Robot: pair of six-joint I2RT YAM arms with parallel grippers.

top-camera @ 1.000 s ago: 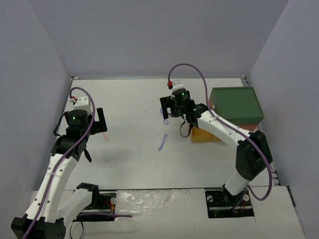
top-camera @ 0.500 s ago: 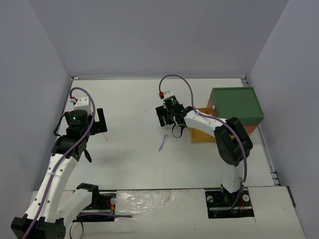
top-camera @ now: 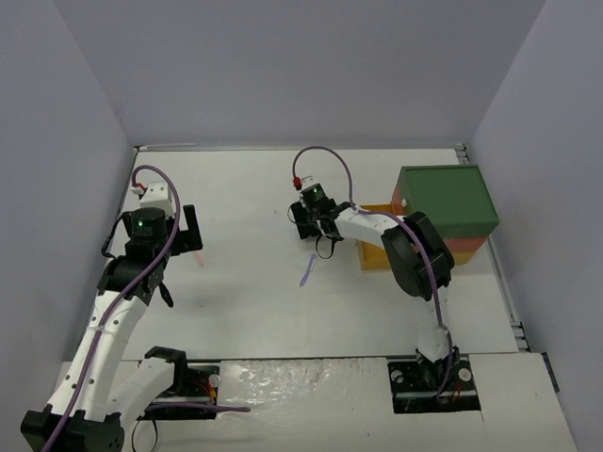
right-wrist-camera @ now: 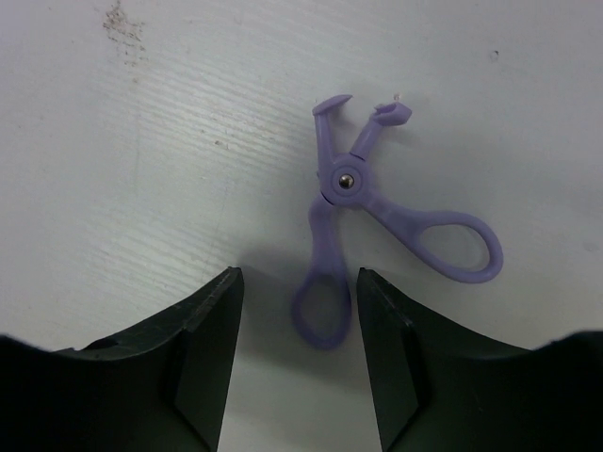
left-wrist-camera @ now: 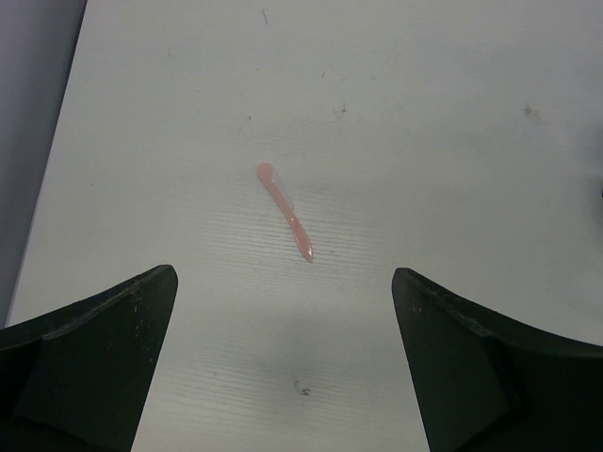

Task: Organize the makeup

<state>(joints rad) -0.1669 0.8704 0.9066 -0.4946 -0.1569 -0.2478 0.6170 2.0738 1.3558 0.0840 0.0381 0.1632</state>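
In the right wrist view a lilac scissor-shaped tool point(right-wrist-camera: 377, 202) lies flat on the white table. My right gripper point(right-wrist-camera: 299, 282) is open and low over it, with one finger on each side of its left loop handle and not touching it. In the top view this gripper point(top-camera: 303, 218) sits mid-table and covers that tool. A second thin lilac tool point(top-camera: 307, 270) lies just in front of it. My left gripper point(left-wrist-camera: 285, 278) is open and empty above a pink stick point(left-wrist-camera: 285, 212). In the top view the left gripper point(top-camera: 187, 229) hovers near that stick point(top-camera: 200, 259). The sponges, discs and dark sticks are out of view.
The big green-topped box point(top-camera: 446, 200) with orange and red layers stands at the right, its orange layer point(top-camera: 382, 254) jutting out towards the right arm. Grey walls close in the table at the left, back and right.
My right gripper has moved left and away from the box, and its arm has folded over. The left arm has not moved.
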